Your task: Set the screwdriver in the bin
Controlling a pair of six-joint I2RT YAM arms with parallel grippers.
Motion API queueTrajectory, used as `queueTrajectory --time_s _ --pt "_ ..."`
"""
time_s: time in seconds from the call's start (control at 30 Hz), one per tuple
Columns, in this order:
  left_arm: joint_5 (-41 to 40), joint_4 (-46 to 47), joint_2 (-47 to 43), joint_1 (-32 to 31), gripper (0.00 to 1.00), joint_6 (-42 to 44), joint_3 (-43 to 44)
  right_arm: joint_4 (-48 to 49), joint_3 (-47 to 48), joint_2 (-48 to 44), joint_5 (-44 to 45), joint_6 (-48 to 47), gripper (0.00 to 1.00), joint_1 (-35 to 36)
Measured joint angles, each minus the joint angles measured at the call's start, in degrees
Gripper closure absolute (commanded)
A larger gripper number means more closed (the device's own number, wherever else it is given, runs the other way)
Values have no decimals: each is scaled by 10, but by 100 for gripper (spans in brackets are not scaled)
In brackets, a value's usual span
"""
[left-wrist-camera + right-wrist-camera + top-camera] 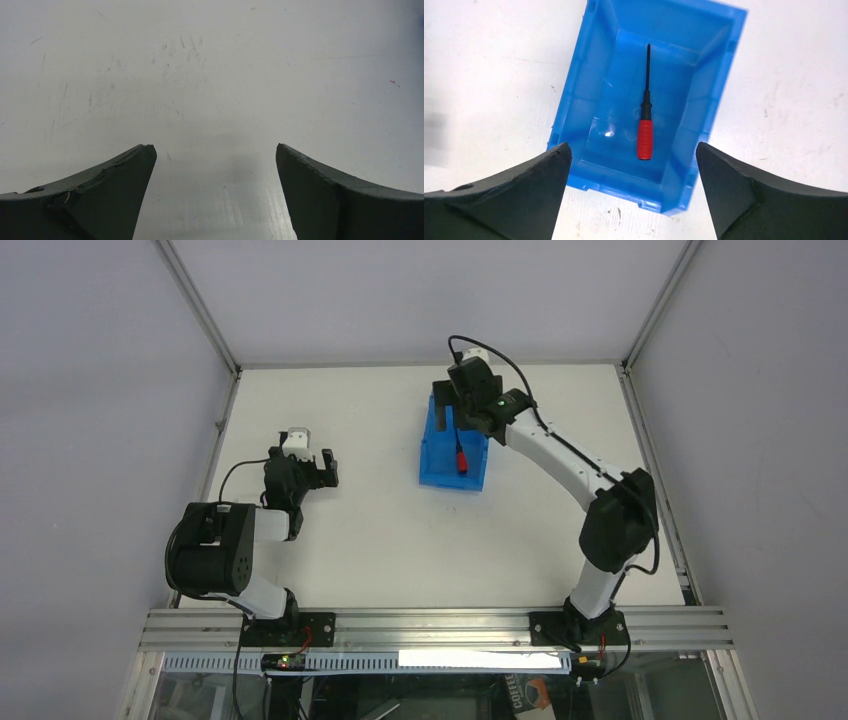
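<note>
The blue bin (436, 462) stands on the white table right of centre. The screwdriver (461, 458), red handle and thin dark shaft, lies flat on the bin's floor. In the right wrist view the screwdriver (645, 134) lies lengthwise in the bin (579, 95), shaft pointing away. My right gripper (455, 405) hovers above the bin's far end, open and empty; its jaws (634, 150) stand wide apart well above the bin. My left gripper (315, 468) is open and empty over bare table at the left; the left wrist view shows only tabletop between its fingertips (216, 150).
Metal frame posts (205, 310) and grey walls bound the table on the left, back and right. An aluminium rail (430, 625) runs along the near edge with both arm bases on it.
</note>
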Motion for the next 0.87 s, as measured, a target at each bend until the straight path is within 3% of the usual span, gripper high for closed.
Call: queueTrajectory --time_s 0.2,0.6,0.87 --pt "0 0 0 0 1 0 0 -21 -4 -69 -10 -37 1 -58" --pt "0 0 0 0 1 0 0 -37 -94 -144 -83 -93 1 -334" --pt "0 0 0 0 1 0 0 -24 -144 -200 -94 -111 1 -359"
